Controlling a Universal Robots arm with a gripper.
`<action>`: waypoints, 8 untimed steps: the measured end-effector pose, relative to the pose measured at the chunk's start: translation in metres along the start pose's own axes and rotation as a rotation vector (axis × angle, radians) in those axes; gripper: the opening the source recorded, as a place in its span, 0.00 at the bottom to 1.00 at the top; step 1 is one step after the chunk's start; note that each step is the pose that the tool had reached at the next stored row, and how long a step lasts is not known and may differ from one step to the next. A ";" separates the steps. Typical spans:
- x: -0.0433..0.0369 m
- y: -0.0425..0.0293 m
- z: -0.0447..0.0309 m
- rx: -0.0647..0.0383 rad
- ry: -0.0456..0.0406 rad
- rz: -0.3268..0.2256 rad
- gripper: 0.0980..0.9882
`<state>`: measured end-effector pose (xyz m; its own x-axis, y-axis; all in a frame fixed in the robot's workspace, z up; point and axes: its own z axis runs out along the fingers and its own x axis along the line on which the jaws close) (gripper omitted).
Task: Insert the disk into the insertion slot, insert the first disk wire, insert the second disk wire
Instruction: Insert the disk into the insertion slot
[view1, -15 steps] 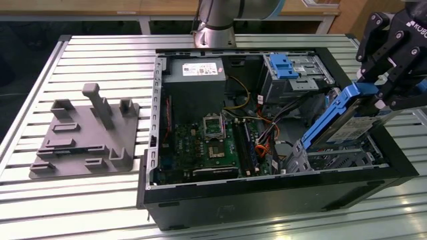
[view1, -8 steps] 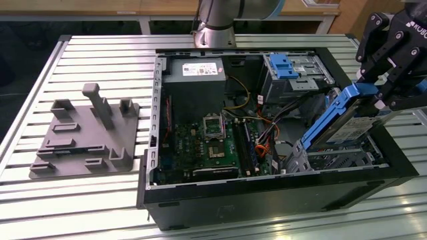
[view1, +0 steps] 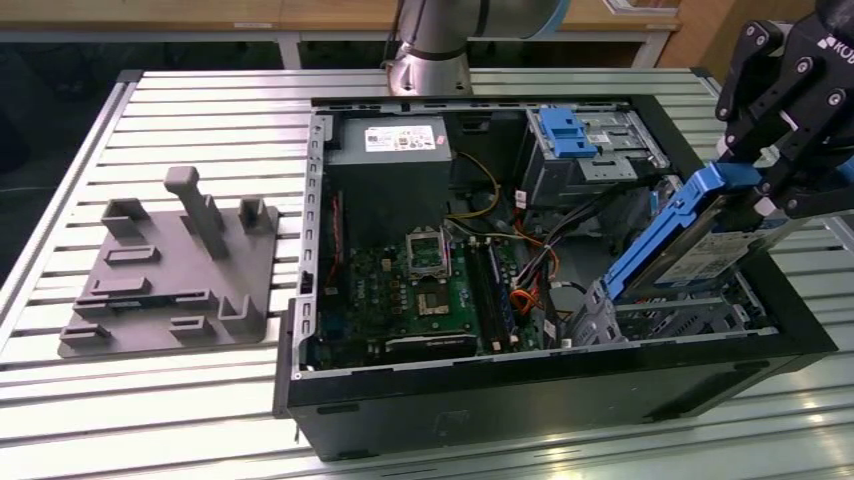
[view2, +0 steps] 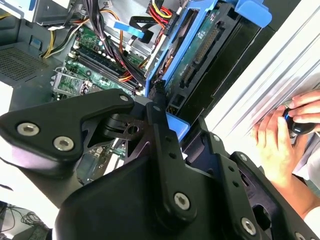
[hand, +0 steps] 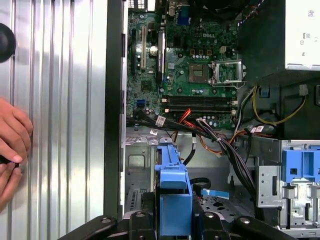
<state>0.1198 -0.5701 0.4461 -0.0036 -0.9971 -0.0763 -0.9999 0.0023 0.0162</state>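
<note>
**Held at a steep angle!**

The black end effector (view1: 767, 185) pinches the blue-framed silver hard disk (view1: 697, 255) by its upper end. The disk is tilted, lower end at the perforated silver insertion slot (view1: 674, 318) inside the open black computer case (view1: 534, 372).

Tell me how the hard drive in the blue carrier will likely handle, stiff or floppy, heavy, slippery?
The disk is probably stiff: it leans at a tilt from the gripper without sagging. It is likely heavy for its size, given the metal casing. Held at one end by smooth blue plastic, it might pivot or slip.
</note>
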 end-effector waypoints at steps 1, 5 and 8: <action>0.0000 0.0000 0.0000 0.000 -0.0001 0.000 0.30; 0.0001 0.0010 0.0015 0.000 0.0012 0.000 0.30; 0.0002 0.0016 0.0031 0.000 0.0022 0.000 0.30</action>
<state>0.1182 -0.5701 0.4430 -0.0035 -0.9972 -0.0741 -0.9999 0.0023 0.0162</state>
